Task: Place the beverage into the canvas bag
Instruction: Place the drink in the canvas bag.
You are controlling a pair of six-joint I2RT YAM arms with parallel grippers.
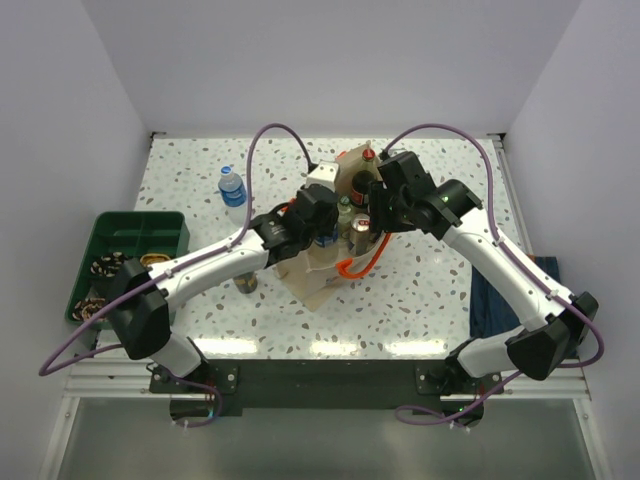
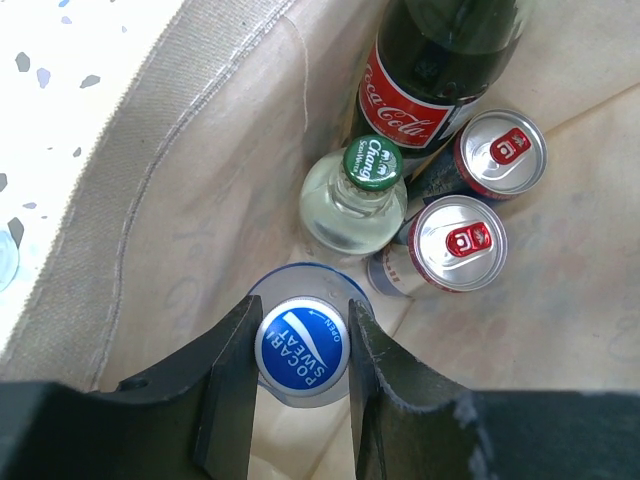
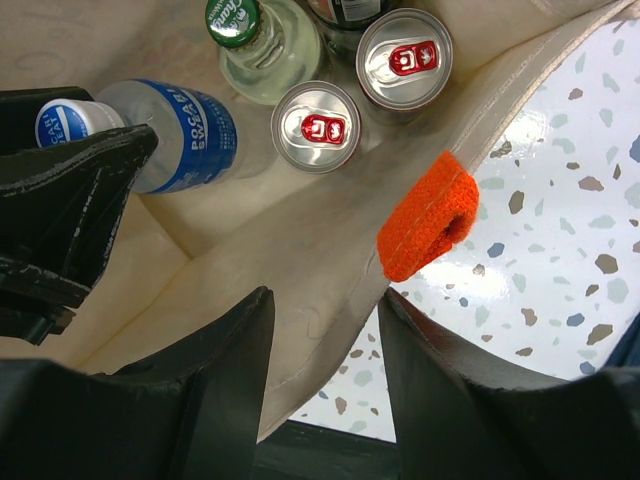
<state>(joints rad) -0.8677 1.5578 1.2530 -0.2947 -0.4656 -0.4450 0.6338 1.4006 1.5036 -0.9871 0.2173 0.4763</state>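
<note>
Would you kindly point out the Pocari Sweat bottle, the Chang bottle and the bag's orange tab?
Pocari Sweat bottle (image 2: 302,348): left wrist view, its blue cap.
Chang bottle (image 2: 372,162): left wrist view, its green cap.
orange tab (image 3: 430,215): right wrist view, middle of its face.

Pocari Sweat cap (image 2: 302,347), Coca-Cola label (image 2: 405,110), Chang cap (image 2: 372,162)

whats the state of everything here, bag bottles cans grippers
canvas bag: upright, top open
Pocari Sweat bottle: capped, tilted inside bag
Chang bottle: capped, upright in bag
Coca-Cola bottle: inside bag, cap unclear
cans: unopened, upright in bag
water bottle: capped, upright outside bag
left gripper: shut on Pocari Sweat bottle's cap
right gripper: open, straddling bag rim
</note>
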